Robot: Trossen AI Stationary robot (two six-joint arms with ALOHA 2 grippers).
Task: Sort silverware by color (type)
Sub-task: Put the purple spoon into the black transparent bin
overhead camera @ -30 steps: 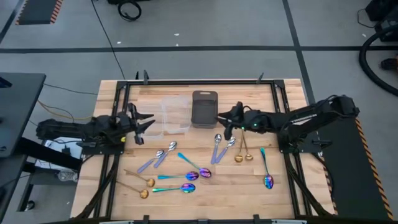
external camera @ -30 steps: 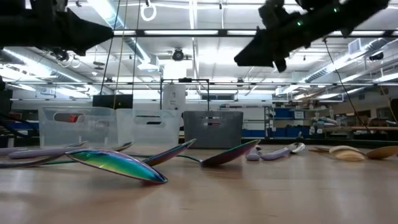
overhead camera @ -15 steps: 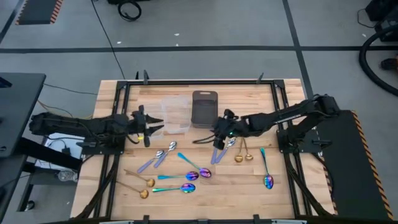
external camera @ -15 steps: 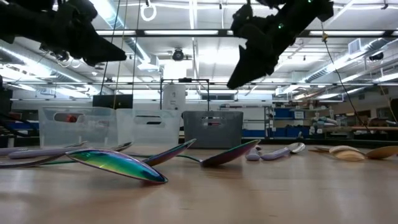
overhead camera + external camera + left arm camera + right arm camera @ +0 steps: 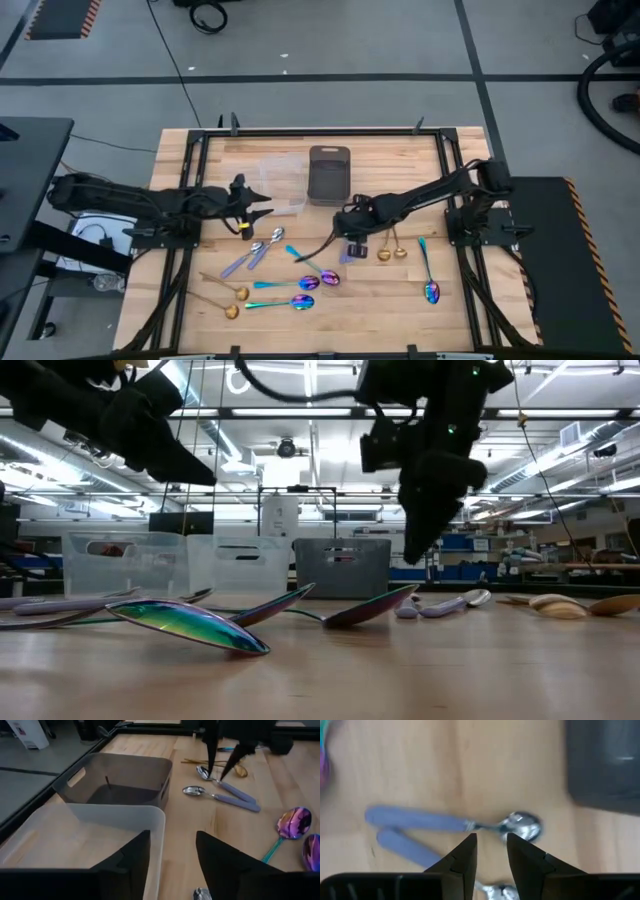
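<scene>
Two dark fingers (image 5: 462, 855) of the right gripper (image 5: 489, 851) are standing a narrow gap apart and holding nothing; they are hanging over the neck of a silver spoon (image 5: 470, 824) with a lilac handle, which is lying flat on the table (image 5: 460, 300) just in front of the gray tray (image 5: 328, 174). A second such spoon (image 5: 220, 798) is lying just beside it, the two handles nearly touching. In the high view this gripper (image 5: 350, 225) is sitting close in front of the tray. The left gripper (image 5: 172, 852) is also parted and empty, and it is hovering over the clear bin (image 5: 75, 835) that is standing just left of the tray. More silver spoons (image 5: 258, 250) are lying in front of that bin, rainbow spoons (image 5: 300, 283) farther forward of the tray, gold spoons (image 5: 391, 249) to the tray's front right, and two more gold ones (image 5: 226, 298) toward the front left.

The narrow gap is, in my judgement, the main risk: descending slightly off line would be pushing the thin neck aside rather than straddling it. With the neighbour so close, the fingers could also be catching both handles at once, or nudging the second spoon away. A thin, flat, shiny stem may be slipping or pivoting when lifted by the neck.
</scene>
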